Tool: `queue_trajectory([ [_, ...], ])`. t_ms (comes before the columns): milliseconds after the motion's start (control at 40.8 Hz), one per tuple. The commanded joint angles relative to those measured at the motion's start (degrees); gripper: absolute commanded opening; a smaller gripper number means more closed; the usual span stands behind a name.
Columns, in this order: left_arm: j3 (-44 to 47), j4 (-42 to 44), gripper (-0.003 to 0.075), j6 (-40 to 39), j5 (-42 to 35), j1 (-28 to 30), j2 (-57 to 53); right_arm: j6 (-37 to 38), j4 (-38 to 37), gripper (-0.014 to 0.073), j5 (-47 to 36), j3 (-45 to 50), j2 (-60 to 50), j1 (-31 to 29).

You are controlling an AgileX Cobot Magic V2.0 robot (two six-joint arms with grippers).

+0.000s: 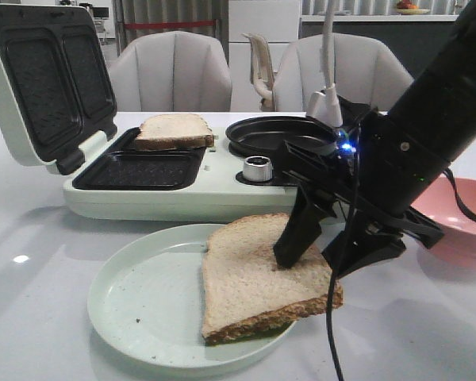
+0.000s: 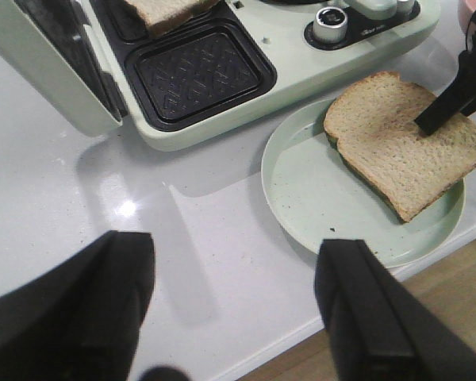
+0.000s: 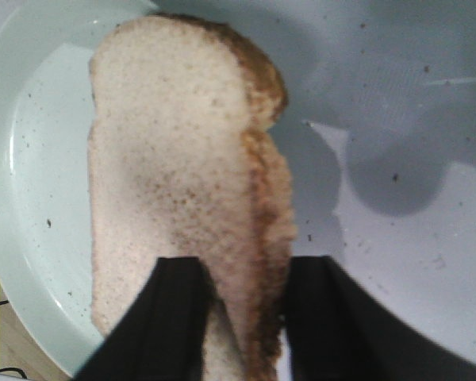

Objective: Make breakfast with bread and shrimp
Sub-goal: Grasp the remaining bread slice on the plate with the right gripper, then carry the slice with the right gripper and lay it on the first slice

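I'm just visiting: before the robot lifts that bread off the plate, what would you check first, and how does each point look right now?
1. Right end effector astride the bread slice edge: ok.
2. Firmly clamped: cannot tell.
3. Empty sandwich maker well free for it: ok.
4. Other slice already seated in the back well: ok.
5. Left end effector open, away from the plate: ok.
6. Shrimp ready: cannot tell, none visible.

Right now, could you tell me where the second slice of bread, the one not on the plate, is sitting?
In the front view, that slice lies in the far well of the open sandwich maker, left of the round black pan and behind the plate.
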Motion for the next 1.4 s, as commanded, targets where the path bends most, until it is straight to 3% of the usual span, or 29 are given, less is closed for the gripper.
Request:
queue_trajectory([
  [0, -1.58, 0.27, 0.0490, -0.07, -4.16, -0.42, -0.16, -0.81, 0.12, 0.0210, 0.85, -1.74, -2.41, 0.15],
  [245, -1.58, 0.27, 0.0490, -0.07, -4.16, -0.42, -0.16, -0.81, 0.05, 0.0060, 2.09, -1.74, -6.28, 0.15],
  [491, -1.58, 0.27, 0.0490, -0.07, -4.16, -0.42, -0.16, -0.81, 0.56, 0.0042, 8.14, -4.41, -16.21, 0.15],
  [638, -1.58, 0.27, 0.0490, -0.07, -4.16, -0.42, -0.16, -1.25, 4.69, 0.0042, 5.99, -8.38, -18.08, 0.23],
  [957, -1.58, 0.27, 0.0490, -0.07, -4.16, -0.42, -0.16, -8.68, 15.73, 0.0042, -7.86, -15.75, -9.44, 5.00],
  [1276, -1.58, 0.47, 0.0490, -0.07, -4.16, -0.42, -0.16, -8.68, 20.78, 0.0047, -8.32, -31.82, 5.73, 7.98],
  [1374, -1.58, 0.47, 0.0490, -0.07, -4.16, -0.42, -0.16, -8.68, 20.78, 0.0106, -8.44, -36.18, 9.95, 8.42],
])
